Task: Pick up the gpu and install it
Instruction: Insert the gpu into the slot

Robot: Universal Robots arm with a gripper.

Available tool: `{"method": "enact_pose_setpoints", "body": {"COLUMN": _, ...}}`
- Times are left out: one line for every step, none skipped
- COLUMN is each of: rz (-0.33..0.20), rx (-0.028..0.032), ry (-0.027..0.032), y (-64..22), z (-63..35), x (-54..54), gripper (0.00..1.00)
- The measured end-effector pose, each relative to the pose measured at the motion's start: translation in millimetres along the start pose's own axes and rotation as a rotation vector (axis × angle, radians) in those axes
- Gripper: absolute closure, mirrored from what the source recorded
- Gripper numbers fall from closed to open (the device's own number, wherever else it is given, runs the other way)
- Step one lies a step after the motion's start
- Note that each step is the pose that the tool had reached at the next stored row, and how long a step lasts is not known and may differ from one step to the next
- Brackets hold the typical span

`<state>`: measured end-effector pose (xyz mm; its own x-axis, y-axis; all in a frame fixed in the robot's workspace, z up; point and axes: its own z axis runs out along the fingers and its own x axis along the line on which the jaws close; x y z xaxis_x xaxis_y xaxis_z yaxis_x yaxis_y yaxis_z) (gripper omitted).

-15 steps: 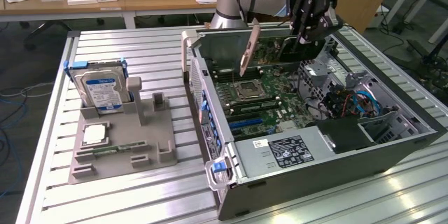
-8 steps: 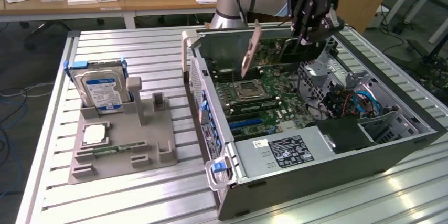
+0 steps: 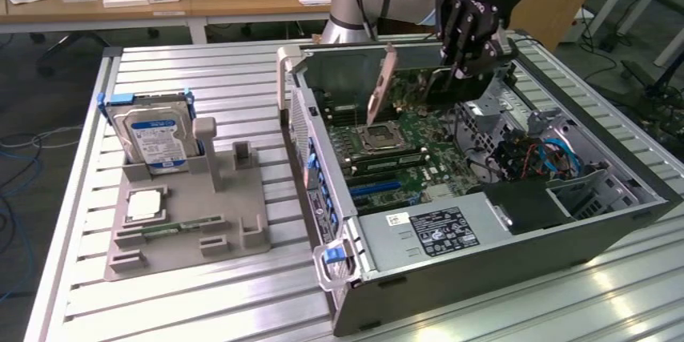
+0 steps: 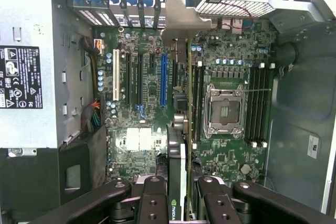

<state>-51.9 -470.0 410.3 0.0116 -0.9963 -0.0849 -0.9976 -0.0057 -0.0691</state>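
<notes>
Clenched on the gpu (image 3: 385, 82) (image 4: 181, 182) from both sides with the jaws, card held edge-on and slightly tilted, raised over the motherboard (image 3: 417, 166) (image 4: 142, 103) inside the open case (image 3: 513, 254) (image 4: 299, 103) on the bench (image 3: 192, 78). Poised between the blue slot (image 4: 163, 80) and the CPU socket (image 3: 380, 138) (image 4: 226, 109), not yet seated. On the exterior view's left, on a grey tray (image 3: 182, 254): upright hard drive (image 3: 155, 138), flat memory stick (image 3: 176, 228).
</notes>
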Motion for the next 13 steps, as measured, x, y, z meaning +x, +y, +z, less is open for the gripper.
{"method": "enact_pose_setpoints", "body": {"rz": 0.000, "rx": 0.0000, "ry": 0.0000, "y": 0.0, "z": 0.2, "x": 0.0, "gripper": 0.73}}
{"method": "enact_pose_setpoints", "body": {"rz": 0.000, "rx": 0.0000, "ry": -0.0001, "y": 0.0, "z": 0.1, "x": 0.0, "gripper": 0.73}}
{"method": "enact_pose_setpoints", "body": {"rz": 0.000, "rx": 0.0000, "ry": -0.0002, "y": 0.0, "z": 0.2, "x": 0.1, "gripper": 0.73}}
{"method": "enact_pose_setpoints", "body": {"rz": 0.000, "rx": 0.0000, "ry": -0.0004, "y": 0.0, "z": 0.3, "x": 0.1, "gripper": 0.73}}
{"method": "enact_pose_setpoints", "body": {"rz": 0.000, "rx": 0.0002, "ry": -0.0006, "y": 0.0, "z": 0.6, "x": 0.1, "gripper": 0.73}}
{"method": "enact_pose_setpoints", "body": {"rz": 0.000, "rx": 0.0003, "ry": -0.0019, "y": 0.2, "z": 2.2, "x": 0.2, "gripper": 0.73}}
{"method": "enact_pose_setpoints", "body": {"rz": 0.000, "rx": 0.0003, "ry": -0.0032, "y": 0.4, "z": 3.8, "x": 0.4, "gripper": 0.73}}
{"method": "enact_pose_setpoints", "body": {"rz": 0.000, "rx": 0.0004, "ry": -0.0045, "y": 0.7, "z": 5.5, "x": 0.5, "gripper": 0.73}}
{"method": "enact_pose_setpoints", "body": {"rz": 0.000, "rx": 0.0004, "ry": -0.0056, "y": 1.1, "z": 7.3, "x": 0.6, "gripper": 0.73}}
{"method": "enact_pose_setpoints", "body": {"rz": 0.000, "rx": 0.0005, "ry": -0.0061, "y": 1.5, "z": 9.1, "x": 0.8, "gripper": 0.73}}
{"method": "enact_pose_setpoints", "body": {"rz": 0.001, "rx": 0.0004, "ry": -0.0064, "y": 2.0, "z": 10.8, "x": 0.9, "gripper": 0.73}}
{"method": "enact_pose_setpoints", "body": {"rz": 0.000, "rx": 0.0004, "ry": -0.0065, "y": 2.4, "z": 12.5, "x": 1.1, "gripper": 0.73}}
{"method": "enact_pose_setpoints", "body": {"rz": 0.000, "rx": 0.0004, "ry": -0.0066, "y": 2.9, "z": 14.4, "x": 1.3, "gripper": 0.73}}
